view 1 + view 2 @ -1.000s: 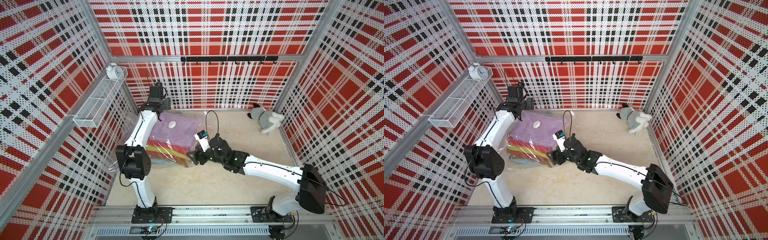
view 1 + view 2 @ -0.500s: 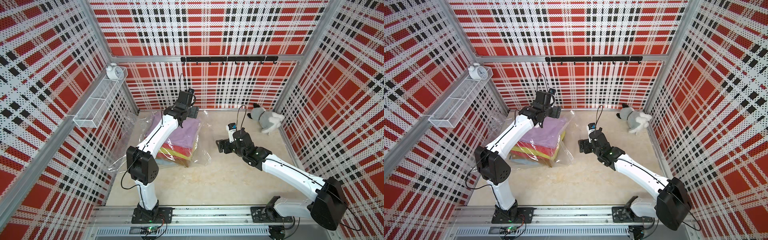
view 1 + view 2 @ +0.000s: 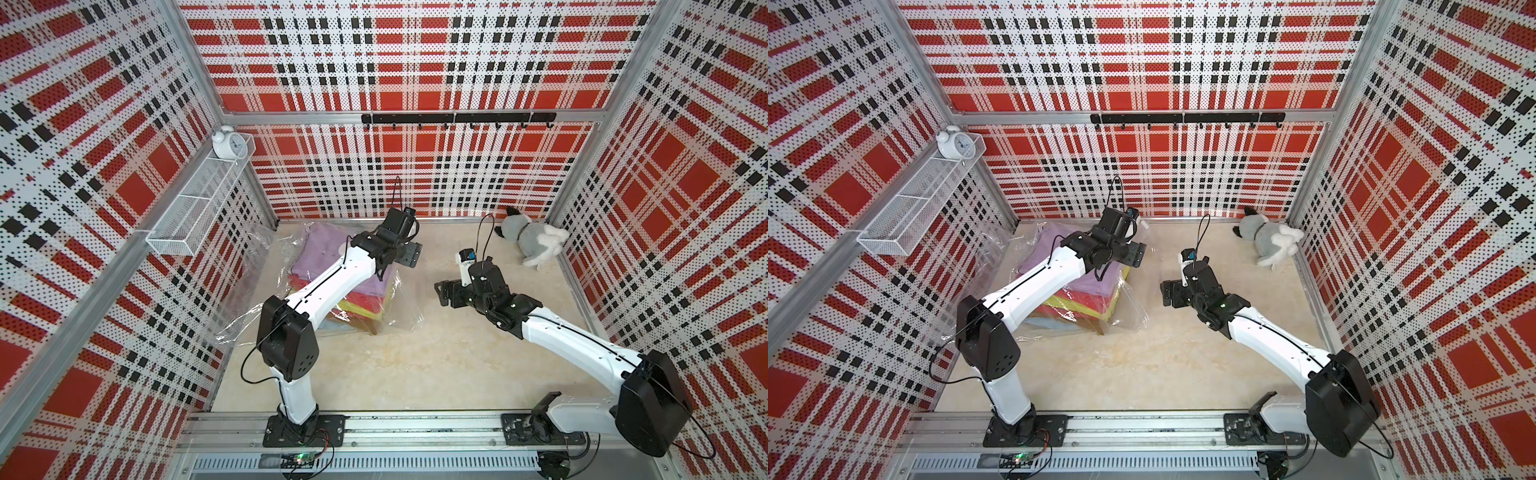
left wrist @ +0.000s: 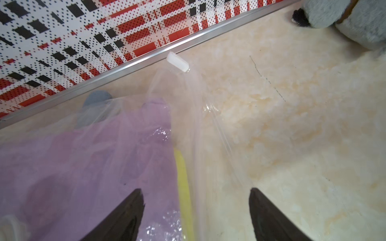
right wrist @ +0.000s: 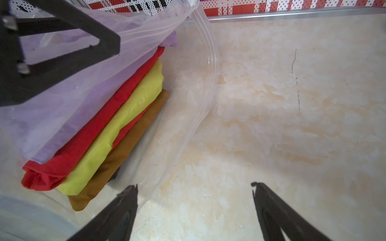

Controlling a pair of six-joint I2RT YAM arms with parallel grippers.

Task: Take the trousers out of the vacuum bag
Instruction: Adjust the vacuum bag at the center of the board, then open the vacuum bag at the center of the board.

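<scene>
Since a second ago the right gripper [image 3: 444, 293] has backed out of the mouth of the large crinkly transparent plastic vacuum bag [image 3: 402, 318]. It now hangs just outside the mouth over the beige marbled floor [image 3: 395, 374], fingers spread wide. Meanwhile the left gripper [image 3: 409, 258] has swung from the bag's far corner to above its open edge, fingers likewise spread. The folded cloth trousers [image 5: 133, 98], lilac on top, then red, yellow-green and mustard brown, lie stacked inside the bag.
</scene>
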